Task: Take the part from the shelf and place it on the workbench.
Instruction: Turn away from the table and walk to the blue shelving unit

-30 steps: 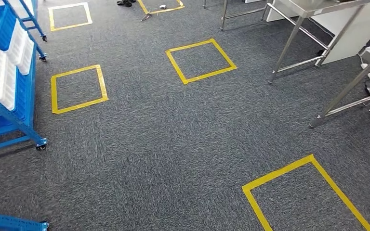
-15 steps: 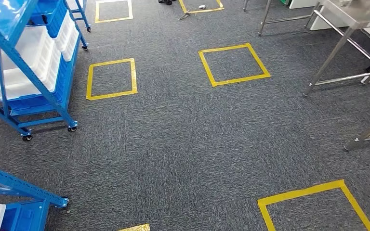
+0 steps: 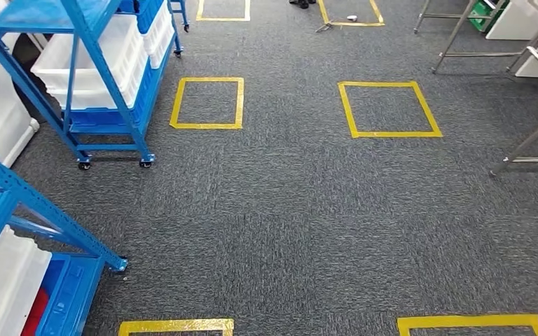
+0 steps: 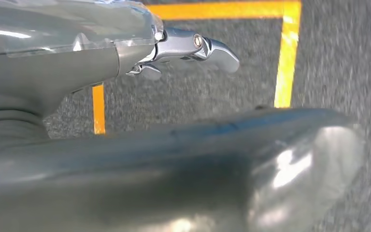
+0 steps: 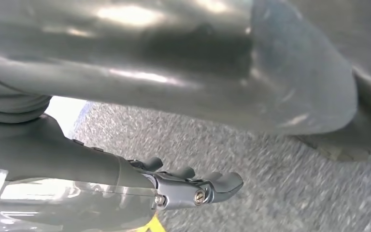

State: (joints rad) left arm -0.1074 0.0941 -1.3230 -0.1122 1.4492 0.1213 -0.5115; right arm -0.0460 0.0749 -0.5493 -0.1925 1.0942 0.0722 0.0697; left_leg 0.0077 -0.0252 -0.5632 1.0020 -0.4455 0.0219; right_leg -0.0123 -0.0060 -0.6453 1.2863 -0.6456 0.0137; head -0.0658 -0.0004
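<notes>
Underfoot, grey carpet (image 3: 287, 210) with yellow tape squares (image 3: 207, 103) — blue shelf (image 3: 105, 77) leftward; both hands (image 4: 188, 48) (image 5: 193, 186) empty, fingers extended.

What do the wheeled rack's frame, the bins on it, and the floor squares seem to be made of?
Rack frame: probably blue-painted metal, thin straight bars on castors. Bins: likely white plastic, smooth moulded walls. Floor squares: apparently yellow tape, flat strips on the grey carpet.
</notes>
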